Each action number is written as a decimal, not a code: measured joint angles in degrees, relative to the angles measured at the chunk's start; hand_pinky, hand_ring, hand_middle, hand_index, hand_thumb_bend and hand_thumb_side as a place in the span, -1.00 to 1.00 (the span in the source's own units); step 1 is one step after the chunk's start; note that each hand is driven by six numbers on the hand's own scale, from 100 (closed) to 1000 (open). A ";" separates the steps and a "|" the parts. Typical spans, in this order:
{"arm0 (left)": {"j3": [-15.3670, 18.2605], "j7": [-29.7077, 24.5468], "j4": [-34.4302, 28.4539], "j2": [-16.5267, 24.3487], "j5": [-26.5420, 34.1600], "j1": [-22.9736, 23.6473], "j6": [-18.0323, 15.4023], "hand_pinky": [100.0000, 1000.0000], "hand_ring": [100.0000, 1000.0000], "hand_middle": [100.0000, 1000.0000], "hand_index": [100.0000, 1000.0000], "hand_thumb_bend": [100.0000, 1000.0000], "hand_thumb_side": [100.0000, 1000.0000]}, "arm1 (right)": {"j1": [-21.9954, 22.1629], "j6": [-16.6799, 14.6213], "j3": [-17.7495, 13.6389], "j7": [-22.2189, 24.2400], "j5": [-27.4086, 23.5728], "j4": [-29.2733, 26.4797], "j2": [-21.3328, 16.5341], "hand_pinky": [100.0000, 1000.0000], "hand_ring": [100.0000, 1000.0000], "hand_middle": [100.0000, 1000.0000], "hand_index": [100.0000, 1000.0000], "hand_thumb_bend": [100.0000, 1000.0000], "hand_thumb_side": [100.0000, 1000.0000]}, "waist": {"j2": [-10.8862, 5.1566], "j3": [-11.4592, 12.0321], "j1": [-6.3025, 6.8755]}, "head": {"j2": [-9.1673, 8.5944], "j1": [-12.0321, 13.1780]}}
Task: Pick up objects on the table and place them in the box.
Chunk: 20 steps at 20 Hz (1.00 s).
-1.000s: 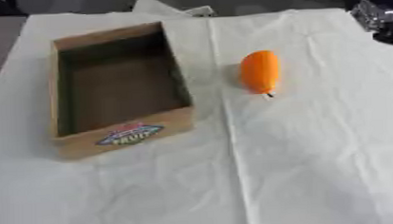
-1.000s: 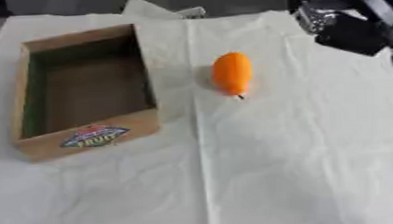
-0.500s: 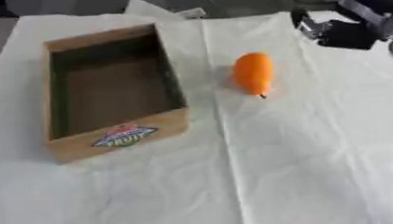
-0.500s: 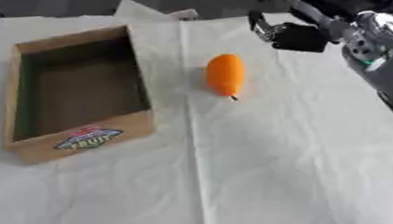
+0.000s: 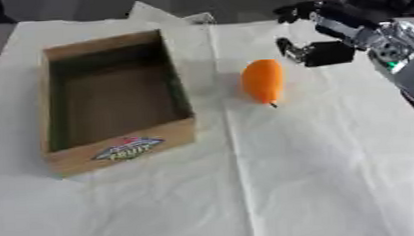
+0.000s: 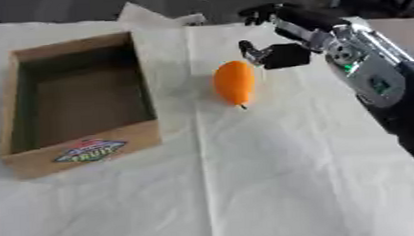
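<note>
Right robot hand (image 6: 281, 39) upper right of frame, fingers spread wide, holding nothing, just beside orange fruit (image 6: 234, 83) lying centre on white-covered bench (image 6: 274, 177). Cardboard box (image 6: 74, 103) at left.

The right hand (image 6: 281, 36) is blurred, and its arm is cut off by the right edge. Left of the hand, the box (image 5: 124, 154) label is readable.
</note>
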 measured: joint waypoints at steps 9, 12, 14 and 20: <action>-0.04 -0.20 0.00 0.00 0.41 0.01 0.12 -0.31 0.03 0.23 0.40 -1.00 1.00 | -5.35 -2.13 0.43 6.89 3.69 11.26 4.90 0.91 0.84 0.83 1.00 -0.41 0.75 | -0.23 0.21 -0.01 | 0.00 -0.54; -0.06 -0.25 0.00 0.00 0.44 0.01 0.17 -0.31 0.03 0.23 0.40 -1.00 1.00 | -6.12 -3.69 0.04 9.19 4.81 14.53 6.06 0.93 0.86 0.87 1.00 -0.33 0.83 | -0.23 0.22 -0.12 | 0.00 -0.58; -0.07 -0.28 0.00 0.00 0.44 0.01 0.19 -0.31 0.03 0.23 0.40 -1.00 1.00 | -6.13 -4.71 -0.28 10.69 5.10 16.01 6.42 0.95 0.87 0.90 1.00 -0.29 0.84 | -0.23 0.21 -0.36 | 0.00 -0.56; -0.14 -0.48 0.00 0.00 0.42 -0.02 0.21 -0.30 0.02 0.23 0.40 -1.00 0.98 | -6.21 -6.85 -1.15 15.12 7.39 17.64 6.42 0.90 0.84 0.86 1.00 -0.35 0.66 | -0.21 0.30 -0.37 | 0.00 -0.53</action>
